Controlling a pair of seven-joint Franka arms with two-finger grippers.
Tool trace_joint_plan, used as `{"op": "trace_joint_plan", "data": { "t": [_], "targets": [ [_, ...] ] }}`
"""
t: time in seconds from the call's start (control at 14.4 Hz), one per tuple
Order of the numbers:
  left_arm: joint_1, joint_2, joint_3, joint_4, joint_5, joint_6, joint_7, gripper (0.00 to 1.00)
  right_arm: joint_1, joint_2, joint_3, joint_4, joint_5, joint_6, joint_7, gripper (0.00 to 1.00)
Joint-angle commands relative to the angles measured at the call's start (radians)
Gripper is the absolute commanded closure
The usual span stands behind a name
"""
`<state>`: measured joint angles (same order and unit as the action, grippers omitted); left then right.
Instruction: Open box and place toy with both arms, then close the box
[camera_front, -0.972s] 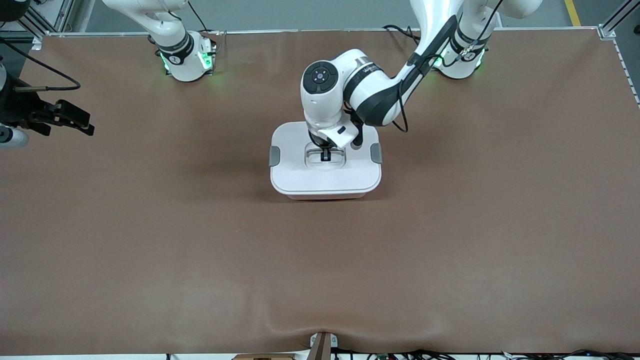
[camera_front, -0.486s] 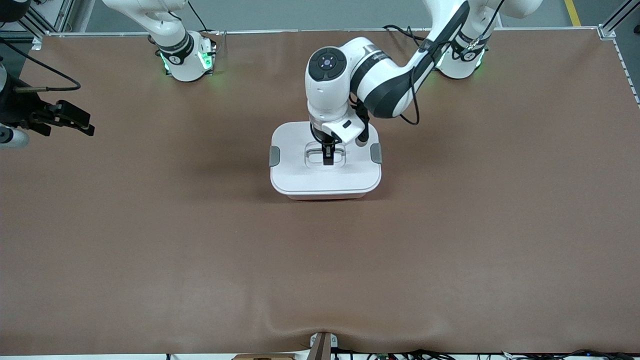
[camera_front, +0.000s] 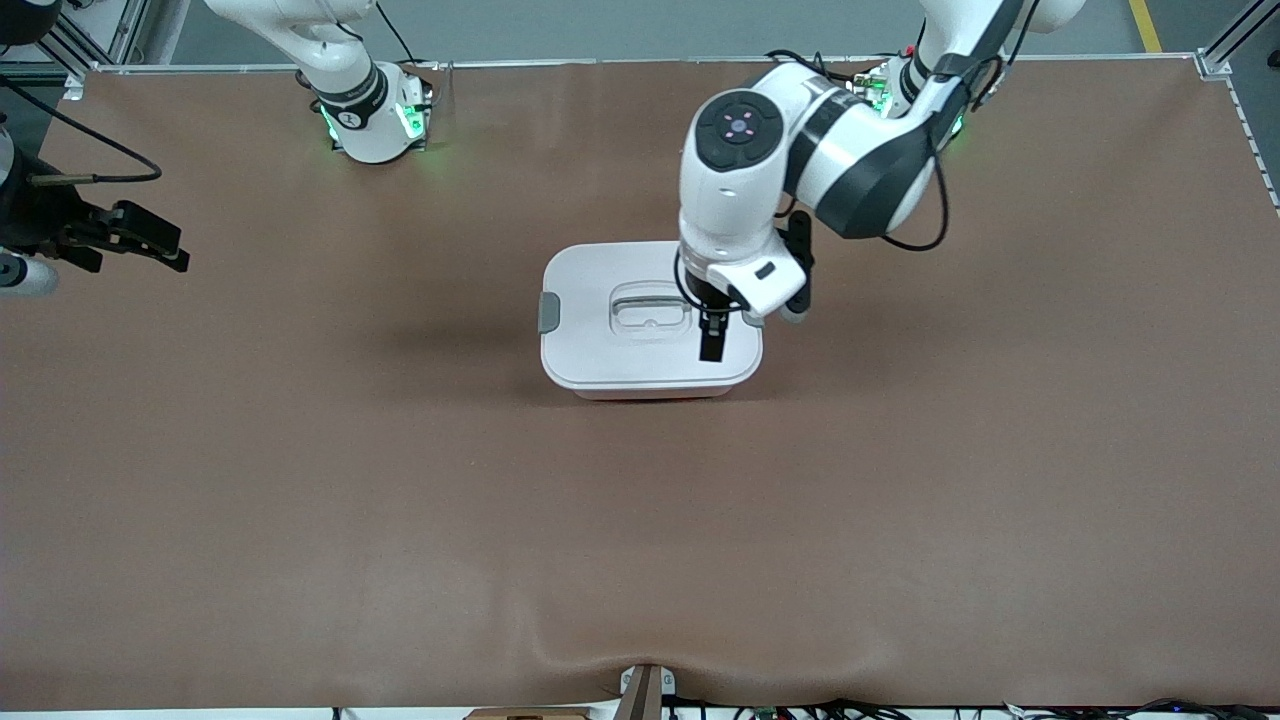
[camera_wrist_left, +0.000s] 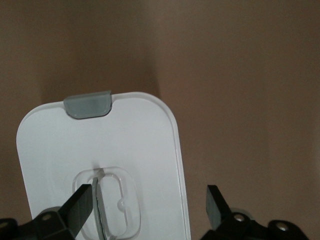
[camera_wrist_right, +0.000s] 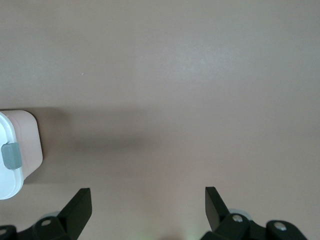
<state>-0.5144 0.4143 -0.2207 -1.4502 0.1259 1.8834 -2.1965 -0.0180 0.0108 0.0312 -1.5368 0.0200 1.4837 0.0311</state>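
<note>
The box (camera_front: 600, 345) sits mid-table with its white lid on; a grey clip (camera_front: 549, 312) shows at the end toward the right arm. Its grey handle (camera_front: 650, 312) rests in the lid's recess. My left gripper (camera_front: 712, 345) hangs open above the lid's end toward the left arm, holding nothing. In the left wrist view the left gripper (camera_wrist_left: 148, 197) spans the lid (camera_wrist_left: 145, 135), beside the handle (camera_wrist_left: 107, 205). The right gripper (camera_front: 160, 240) waits open over the right arm's end of the table; the right wrist view shows the right gripper (camera_wrist_right: 147, 195) open over bare table. The toy is hidden.
A brown mat (camera_front: 900, 500) covers the whole table. A corner of the box (camera_wrist_right: 22, 140) with its clip (camera_wrist_right: 10, 156) shows at the edge of the right wrist view. Cables (camera_front: 800, 710) run along the table edge nearest the front camera.
The left gripper has opened off the lid's handle, lifted, and swung toward the left arm's end of the box. The box and the right arm have not moved.
</note>
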Motion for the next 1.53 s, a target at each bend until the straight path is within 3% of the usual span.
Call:
{"op": "trace_joint_plan", "data": {
  "t": [0.0, 1.46],
  "targets": [
    [0.04, -0.025, -0.005, 0.002, 0.02, -0.021, 0.096, 0.0, 0.006, 0.011, -0.004, 0.017, 0.014, -0.005, 0.003, 0.0],
    [0.522, -0.101, -0.022, 0.001, 0.003, -0.099, 1.112, 0.0, 0.006, 0.014, -0.004, 0.018, 0.018, -0.005, 0.003, 0.0]
  ]
}}
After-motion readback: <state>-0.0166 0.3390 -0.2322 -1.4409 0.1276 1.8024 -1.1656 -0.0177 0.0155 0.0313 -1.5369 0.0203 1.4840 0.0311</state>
